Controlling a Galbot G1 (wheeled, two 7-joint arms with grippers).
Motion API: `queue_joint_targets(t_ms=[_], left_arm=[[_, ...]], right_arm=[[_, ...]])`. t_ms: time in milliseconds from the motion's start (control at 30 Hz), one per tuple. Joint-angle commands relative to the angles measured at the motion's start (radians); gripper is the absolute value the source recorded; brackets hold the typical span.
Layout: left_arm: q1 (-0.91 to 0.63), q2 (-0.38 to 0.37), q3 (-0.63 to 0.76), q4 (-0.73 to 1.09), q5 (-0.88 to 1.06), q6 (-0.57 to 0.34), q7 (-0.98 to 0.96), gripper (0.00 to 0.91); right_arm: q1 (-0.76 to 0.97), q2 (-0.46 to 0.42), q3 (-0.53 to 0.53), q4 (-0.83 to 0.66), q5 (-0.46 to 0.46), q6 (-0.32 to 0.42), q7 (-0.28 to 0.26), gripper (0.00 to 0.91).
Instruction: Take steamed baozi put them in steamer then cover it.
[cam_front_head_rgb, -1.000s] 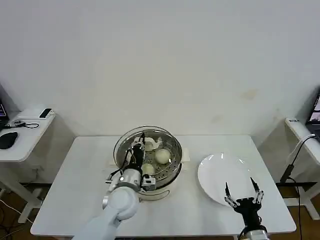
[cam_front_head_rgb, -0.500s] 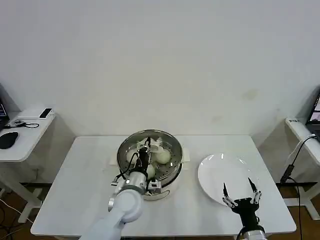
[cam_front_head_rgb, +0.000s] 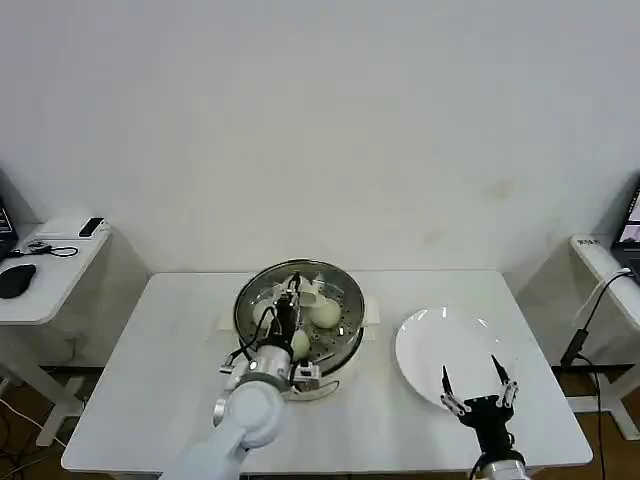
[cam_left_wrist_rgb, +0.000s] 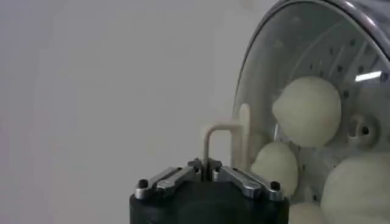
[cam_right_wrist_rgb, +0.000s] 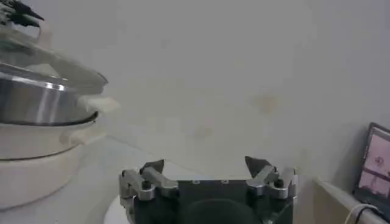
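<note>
White tabletop (cam_front_head_rgb: 150, 360) ahead; my left gripper (cam_left_wrist_rgb: 207, 170) is clamped on the cream handle (cam_left_wrist_rgb: 226, 141) of the glass cover (cam_front_head_rgb: 300, 298), held directly over the steamer (cam_front_head_rgb: 345, 345) with baozi (cam_left_wrist_rgb: 308, 111) beneath. Rigid, heavy, breakable, I'd judge, so that handle is the only grip; right gripper (cam_front_head_rgb: 474, 383) idles agape beside the plate (cam_front_head_rgb: 430, 345).

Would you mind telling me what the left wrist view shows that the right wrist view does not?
Left wrist view alone: the left end effector shut on the cover's cream handle, and through the glass cover the steamed baozi on the perforated tray.

Right wrist view alone: the right end effector, open, holding nothing, above the white plate, with a laptop at the side.

Shared: the steamer with the cover over it, and the plain white wall behind.
</note>
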Motion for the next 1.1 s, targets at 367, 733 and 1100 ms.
queue_joint_targets(t_ms=[367, 733, 1100], left_arm=[[0.222, 0.109, -0.106, -0.294, -0.050, -0.037, -0.062, 0.907], [0.545, 0.078, -0.435, -0.306, -0.593, -0.254, -0.393, 0.907], [0.776, -0.016, -0.736, -0.228, -1.429, -0.652, -0.504, 0.907]], right_arm=[[-0.007, -0.013, -0.012, 0.000, 0.008, -0.001, 0.000, 0.907], [-0.061, -0.178, -0.057, -0.026, 0.305, 0.048, -0.021, 0.907], [-0.083, -0.218, -0.084, -0.015, 0.334, 0.042, -0.032, 0.907]])
